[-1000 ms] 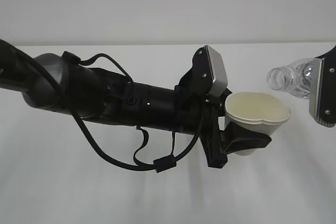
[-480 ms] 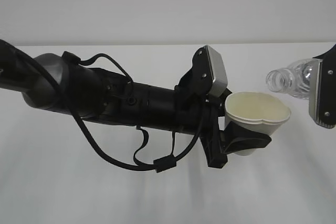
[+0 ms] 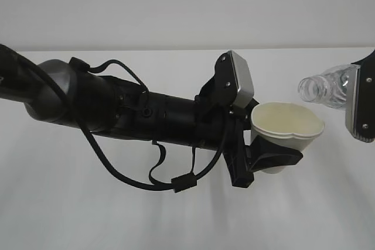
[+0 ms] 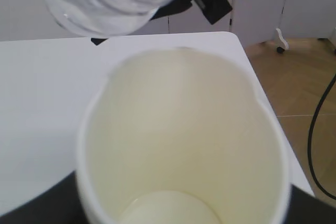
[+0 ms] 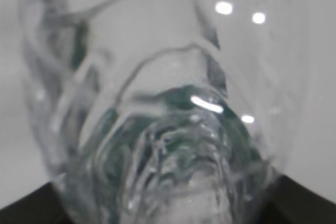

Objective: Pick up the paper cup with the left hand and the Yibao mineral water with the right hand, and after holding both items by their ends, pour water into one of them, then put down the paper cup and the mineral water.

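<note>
Fingers [image 3: 266,159] clamp empty paper cup [image 3: 287,126]; right fingers grip tilted Yibao mineral water [image 3: 325,88].

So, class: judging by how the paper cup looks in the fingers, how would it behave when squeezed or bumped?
The paper cup probably crushes easily: its rim looks pressed out of round where the left fingers clamp it. It looks empty inside, so it is likely very light and easy to knock over once set down.

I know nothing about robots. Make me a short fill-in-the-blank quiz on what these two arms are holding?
1. The left gripper holds a paper ____.
2. The clear bottle in the right gripper has no ____ on its neck.
3. The cup's inside looks ____ of water.

Missing words: cup; cap; empty
</note>
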Controlling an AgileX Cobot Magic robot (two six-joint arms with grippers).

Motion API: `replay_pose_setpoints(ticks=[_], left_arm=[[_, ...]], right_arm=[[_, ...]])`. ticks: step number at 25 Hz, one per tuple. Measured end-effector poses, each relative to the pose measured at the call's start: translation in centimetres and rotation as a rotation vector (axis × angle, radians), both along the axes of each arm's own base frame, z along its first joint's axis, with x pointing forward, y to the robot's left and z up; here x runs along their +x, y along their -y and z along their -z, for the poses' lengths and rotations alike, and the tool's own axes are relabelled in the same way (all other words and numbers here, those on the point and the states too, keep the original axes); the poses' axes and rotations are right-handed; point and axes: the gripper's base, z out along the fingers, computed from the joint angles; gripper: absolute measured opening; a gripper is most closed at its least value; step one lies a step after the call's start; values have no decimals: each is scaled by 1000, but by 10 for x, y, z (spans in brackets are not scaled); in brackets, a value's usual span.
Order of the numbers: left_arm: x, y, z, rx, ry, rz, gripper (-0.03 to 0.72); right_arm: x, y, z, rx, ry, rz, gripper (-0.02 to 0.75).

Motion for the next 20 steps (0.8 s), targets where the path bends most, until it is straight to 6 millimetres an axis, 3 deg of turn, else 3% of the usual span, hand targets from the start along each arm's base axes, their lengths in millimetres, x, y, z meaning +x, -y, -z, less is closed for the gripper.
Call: replay_pose_setpoints(ticks=[20], left_arm=[[0, 0, 0, 0, 0, 0, 426]], right_arm=[[0, 1, 0, -7, 5, 13, 462]])
